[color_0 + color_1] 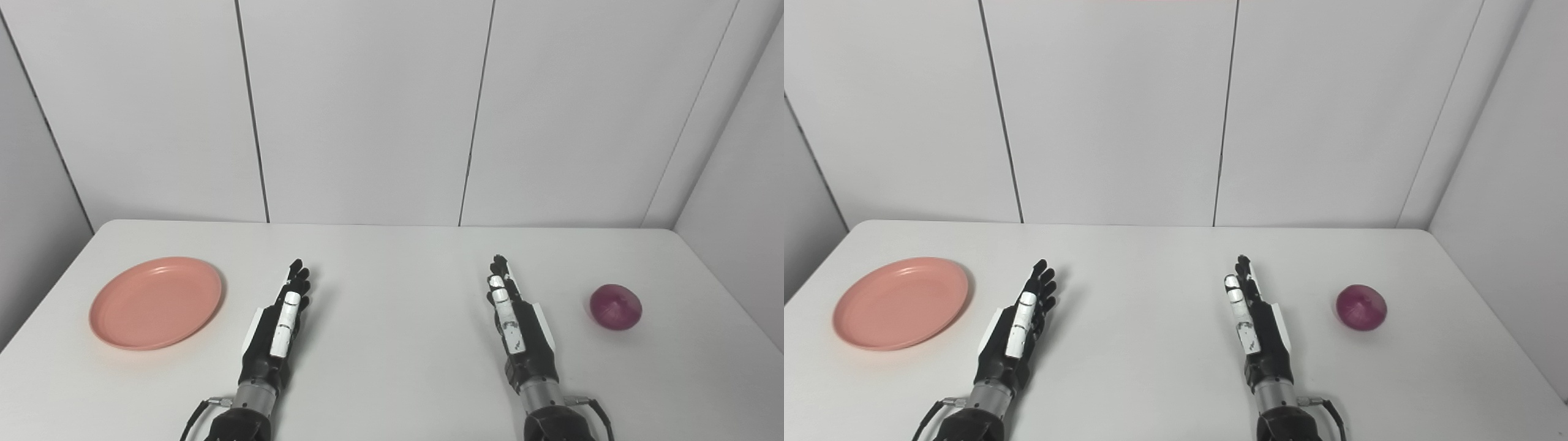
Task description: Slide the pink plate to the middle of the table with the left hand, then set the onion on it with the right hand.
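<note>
Left hand [278,327] lay flat, fingers straight and together, holding nothing, so I judged it should reach left to the pink plate [156,302], hook the rim, drag it centre slowly; onion [615,307] sat far right.

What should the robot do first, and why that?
Probably the left hand should reach left toward the pink plate. The plate sits at the table's left side, not in the middle, and neither hand touches anything yet. The onion lies apart on the right beside the right hand, so it likely waits until the plate is in place.
</note>
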{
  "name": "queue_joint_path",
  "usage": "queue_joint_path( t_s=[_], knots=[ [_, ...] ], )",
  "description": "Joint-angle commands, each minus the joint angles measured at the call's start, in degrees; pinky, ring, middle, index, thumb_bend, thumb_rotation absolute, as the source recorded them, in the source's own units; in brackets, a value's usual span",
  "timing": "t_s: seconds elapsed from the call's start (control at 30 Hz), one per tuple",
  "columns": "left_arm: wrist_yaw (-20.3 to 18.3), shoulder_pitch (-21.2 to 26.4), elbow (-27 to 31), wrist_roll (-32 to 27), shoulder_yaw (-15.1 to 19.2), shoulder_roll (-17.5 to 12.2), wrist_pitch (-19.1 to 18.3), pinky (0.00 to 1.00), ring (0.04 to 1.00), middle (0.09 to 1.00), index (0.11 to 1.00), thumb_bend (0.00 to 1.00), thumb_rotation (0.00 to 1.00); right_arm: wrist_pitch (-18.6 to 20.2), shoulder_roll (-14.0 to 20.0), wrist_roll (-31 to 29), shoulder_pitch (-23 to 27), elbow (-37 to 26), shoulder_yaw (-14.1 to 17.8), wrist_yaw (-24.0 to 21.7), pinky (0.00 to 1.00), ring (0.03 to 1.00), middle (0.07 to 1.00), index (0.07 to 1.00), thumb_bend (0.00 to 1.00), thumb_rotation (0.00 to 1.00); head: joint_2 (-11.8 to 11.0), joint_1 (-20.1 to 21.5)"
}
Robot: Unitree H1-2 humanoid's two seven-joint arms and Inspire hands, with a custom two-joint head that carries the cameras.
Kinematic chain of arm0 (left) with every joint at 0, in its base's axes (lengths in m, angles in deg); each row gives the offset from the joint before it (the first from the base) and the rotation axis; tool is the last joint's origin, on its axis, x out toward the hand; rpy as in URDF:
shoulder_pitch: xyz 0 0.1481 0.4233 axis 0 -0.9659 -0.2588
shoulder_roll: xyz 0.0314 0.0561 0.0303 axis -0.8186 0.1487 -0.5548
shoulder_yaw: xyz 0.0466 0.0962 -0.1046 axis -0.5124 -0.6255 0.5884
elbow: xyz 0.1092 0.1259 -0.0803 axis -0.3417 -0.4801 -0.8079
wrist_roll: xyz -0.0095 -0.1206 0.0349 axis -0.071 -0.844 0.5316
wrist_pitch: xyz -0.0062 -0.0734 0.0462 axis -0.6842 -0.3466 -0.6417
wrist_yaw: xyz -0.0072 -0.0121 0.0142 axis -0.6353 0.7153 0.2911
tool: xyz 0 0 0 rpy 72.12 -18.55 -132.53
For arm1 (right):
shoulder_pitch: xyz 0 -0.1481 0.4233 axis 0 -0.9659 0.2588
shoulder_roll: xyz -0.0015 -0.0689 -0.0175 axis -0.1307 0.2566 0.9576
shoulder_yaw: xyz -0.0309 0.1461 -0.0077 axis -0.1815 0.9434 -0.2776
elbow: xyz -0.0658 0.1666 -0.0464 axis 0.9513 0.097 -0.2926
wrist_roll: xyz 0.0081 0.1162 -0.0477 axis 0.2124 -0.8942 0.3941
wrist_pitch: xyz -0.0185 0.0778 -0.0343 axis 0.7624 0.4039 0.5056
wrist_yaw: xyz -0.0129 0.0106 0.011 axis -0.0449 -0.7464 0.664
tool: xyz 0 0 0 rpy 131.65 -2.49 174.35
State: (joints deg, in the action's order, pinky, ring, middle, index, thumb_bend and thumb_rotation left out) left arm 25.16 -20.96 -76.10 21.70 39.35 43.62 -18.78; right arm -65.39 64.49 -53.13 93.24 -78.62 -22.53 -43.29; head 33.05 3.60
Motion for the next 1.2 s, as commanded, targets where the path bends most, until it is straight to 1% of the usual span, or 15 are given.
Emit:
queue_joint_path(
  t_s=[0.0, 0.23, 0.4, 0.6, 0.7, 0.73, 0.77, 0.8, 0.83, 0.87, 0.93, 0.97, 1.0, 1.03, 1.17],
  knots=[
    [0.7, 0.8, -1.2, 0.9, 0.1, -0.1, 3.0, 1.00, 1.000, 1.000, 1.000, 0.65, 1.00, 0.1, -0.2, -0.5, 2.4, -0.9, 0.2, -0.3, 1.00, 1.000, 0.998, 0.990, 0.55, 0.94, 0.0, 0.0],
    [1.1, 0.4, -0.5, 1.2, -0.1, 0.3, 1.9, 1.00, 1.000, 1.000, 1.000, 0.63, 1.00, 0.4, -0.4, -0.8, 2.3, -0.7, 0.3, -0.2, 1.00, 1.000, 1.000, 0.998, 0.56, 0.91, -0.1, 0.1],
    [1.0, 0.3, -0.8, 0.9, -0.1, 0.1, 2.5, 1.00, 1.000, 1.000, 1.000, 0.61, 1.00, 0.7, -0.1, -0.7, 2.3, -0.8, 0.0, -0.7, 1.00, 1.000, 1.000, 1.000, 0.58, 0.93, -0.1, 0.1],
    [0.2, 0.0, 0.3, -0.3, -0.1, 0.4, 1.4, 1.00, 1.000, 1.000, 1.000, 0.60, 1.00, 0.4, 0.1, -1.4, 2.3, -0.8, -0.1, -1.3, 1.00, 1.000, 1.000, 1.000, 0.56, 0.95, -0.1, 0.1],
    [-0.7, -0.1, 0.6, -1.1, -0.2, 0.5, 1.1, 1.00, 1.000, 1.000, 1.000, 0.60, 1.00, 0.8, -0.4, -2.0, 2.3, -0.8, 0.4, -0.7, 1.00, 1.000, 1.000, 1.000, 0.57, 0.91, -0.7, -0.3],
    [-0.8, -0.1, 0.5, -1.1, -0.4, 0.6, 1.3, 1.00, 1.000, 1.000, 1.000, 0.60, 1.00, 0.8, -0.5, -2.2, 2.2, -0.6, 0.5, -0.6, 1.00, 1.000, 1.000, 1.000, 0.57, 0.90, -1.2, -1.8],
    [-0.9, -0.1, 0.5, -0.7, -0.7, 0.6, 1.6, 1.00, 1.000, 1.000, 1.000, 0.59, 1.00, 0.3, -0.4, -2.2, 2.2, -0.4, 0.5, -0.7, 1.00, 1.000, 1.000, 1.000, 0.56, 0.90, -1.2, -1.8],
    [-0.9, -0.1, 0.2, -0.4, -1.0, 0.6, 2.1, 1.00, 1.000, 1.000, 1.000, 0.59, 1.00, -0.1, -0.3, -2.5, 2.1, -0.2, 0.7, -0.8, 1.00, 1.000, 1.000, 1.000, 0.56, 0.90, -1.9, -4.2],
    [-0.8, -0.2, 0.1, -0.1, -1.3, 0.7, 2.4, 1.00, 1.000, 1.000, 1.000, 0.58, 1.00, -0.3, -0.2, -2.7, 2.0, -0.1, 0.8, -0.9, 1.00, 1.000, 1.000, 1.000, 0.55, 0.89, -2.0, -4.7],
    [-0.7, -0.3, 0.1, 0.4, -1.8, 0.9, 2.5, 1.00, 1.000, 1.000, 1.000, 0.58, 1.00, -0.8, 0.5, -2.5, 1.8, -0.1, 0.6, -1.4, 1.00, 1.000, 1.000, 1.000, 0.55, 0.89, -2.8, -7.6],
    [-0.4, -0.4, 0.0, 1.1, -2.7, 1.5, 3.0, 1.00, 1.000, 1.000, 1.000, 0.59, 1.00, -1.3, 2.0, -2.7, 1.5, -0.2, 0.2, -2.9, 1.00, 1.000, 1.000, 1.000, 0.55, 0.93, -3.7, -10.5],
    [-0.1, -0.5, -0.3, 1.4, -3.1, 1.9, 3.3, 1.00, 1.000, 1.000, 1.000, 0.58, 1.00, -1.5, 2.7, -2.8, 1.4, -0.2, 0.3, -3.6, 1.00, 1.000, 1.000, 1.000, 0.54, 0.96, -4.5, -12.8],
    [0.0, -0.5, -0.5, 1.6, -3.4, 2.2, 3.7, 1.00, 1.000, 1.000, 1.000, 0.58, 1.00, -1.5, 3.1, -2.9, 1.3, -0.3, 0.3, -4.0, 1.00, 1.000, 1.000, 1.000, 0.53, 0.97, -4.5, -12.8],
    [0.2, -0.4, -0.8, 1.9, -3.7, 2.5, 4.0, 1.00, 1.000, 1.000, 1.000, 0.59, 1.00, -1.2, 3.5, -3.1, 1.2, -0.5, 0.4, -4.4, 1.00, 1.000, 1.000, 1.000, 0.52, 0.99, -5.1, -14.7],
    [1.8, -0.1, -1.8, 3.9, -4.4, 3.6, 5.0, 1.00, 1.000, 1.000, 1.000, 0.61, 1.00, -1.2, 4.7, -3.9, 0.9, -0.8, 0.7, -5.6, 1.00, 1.000, 1.000, 1.000, 0.48, 1.00, -6.2, -17.3]
  ],
)
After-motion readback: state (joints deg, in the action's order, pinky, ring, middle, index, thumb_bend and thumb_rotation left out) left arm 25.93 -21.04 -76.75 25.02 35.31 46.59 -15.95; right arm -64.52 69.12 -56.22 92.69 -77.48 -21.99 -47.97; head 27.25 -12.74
